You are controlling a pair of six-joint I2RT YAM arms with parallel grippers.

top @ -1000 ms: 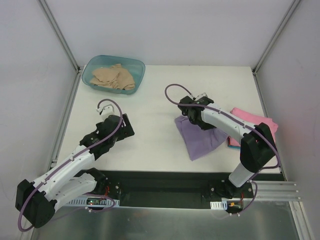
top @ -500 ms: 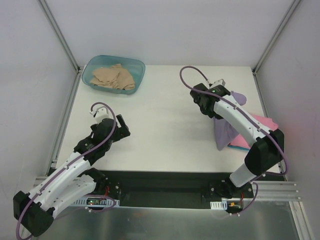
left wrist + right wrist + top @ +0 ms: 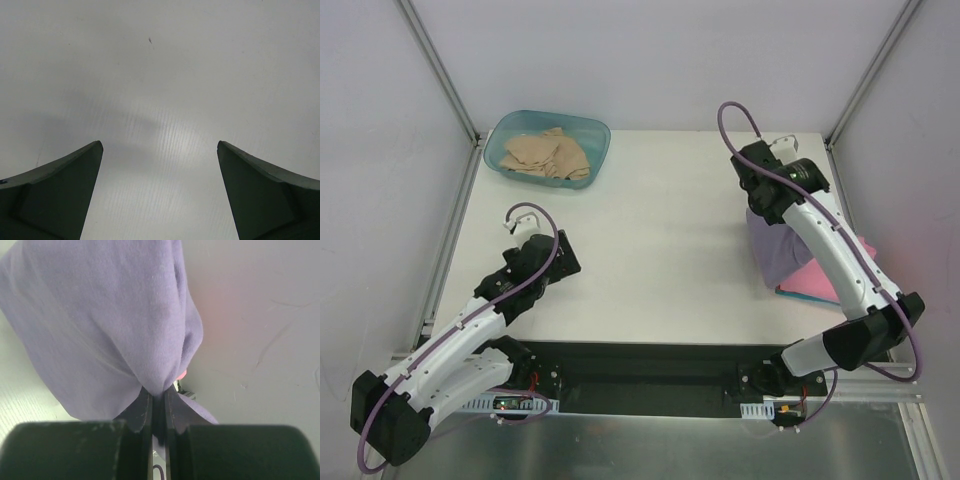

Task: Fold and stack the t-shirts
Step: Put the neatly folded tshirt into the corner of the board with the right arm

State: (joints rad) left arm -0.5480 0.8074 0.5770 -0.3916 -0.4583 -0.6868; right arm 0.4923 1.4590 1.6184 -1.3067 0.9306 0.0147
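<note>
My right gripper [image 3: 158, 392] is shut on the lavender t-shirt [image 3: 105, 325], which hangs from its jaws. In the top view the lavender t-shirt [image 3: 778, 252] drapes under the right arm at the right side of the table, over the folded pink t-shirt [image 3: 820, 283]. The right gripper [image 3: 767, 212] is raised near the back right. The tan t-shirt [image 3: 548, 155] lies crumpled in the teal tub [image 3: 595, 140] at the back left. My left gripper [image 3: 160, 150] is open and empty over bare table; it also shows in the top view [image 3: 552, 262].
Metal frame posts rise at the back corners, with white walls on the sides. A black rail runs along the table's near edge by the arm bases.
My right arm has swung from the table's middle to the right and back, carrying the lavender t-shirt over the pink one. The left arm has shifted slightly.
</note>
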